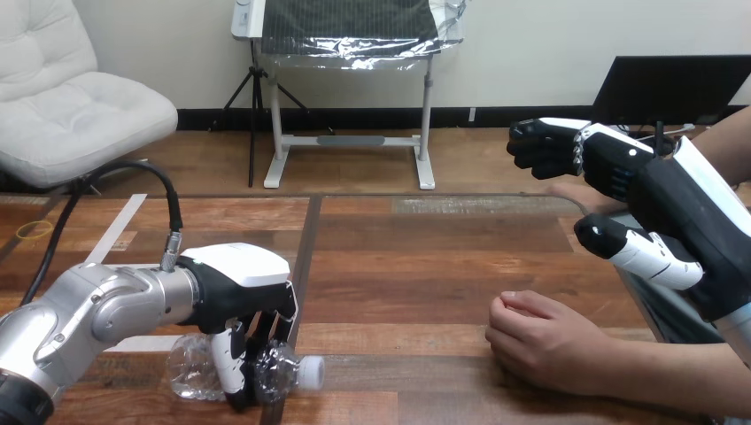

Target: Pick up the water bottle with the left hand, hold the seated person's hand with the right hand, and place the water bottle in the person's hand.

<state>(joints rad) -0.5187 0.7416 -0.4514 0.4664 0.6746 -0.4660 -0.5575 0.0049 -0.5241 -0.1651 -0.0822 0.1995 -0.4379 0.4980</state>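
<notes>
Two robot hands, one bottle, two hands of the person. Left hand (pixel 243 297): low at the worktop's (pixel 398 257) near-left, fingers curled round the clear bottle (pixel 199 372), which lies on its side on the wood, white cap (pixel 310 372) pointing right. Right hand (pixel 620 168): raised at far right, fingers loosely bent, holding nothing, just over the person's far hand (pixel 571 190); contact cannot be told. Person's near hand (pixel 540 341): fisted on the worktop, well apart from the bottle. Step in hand, by judgement: securing the bottle, not yet lifted. Next calls for a firm lift, and for the right hand to close on a person's hand.
</notes>
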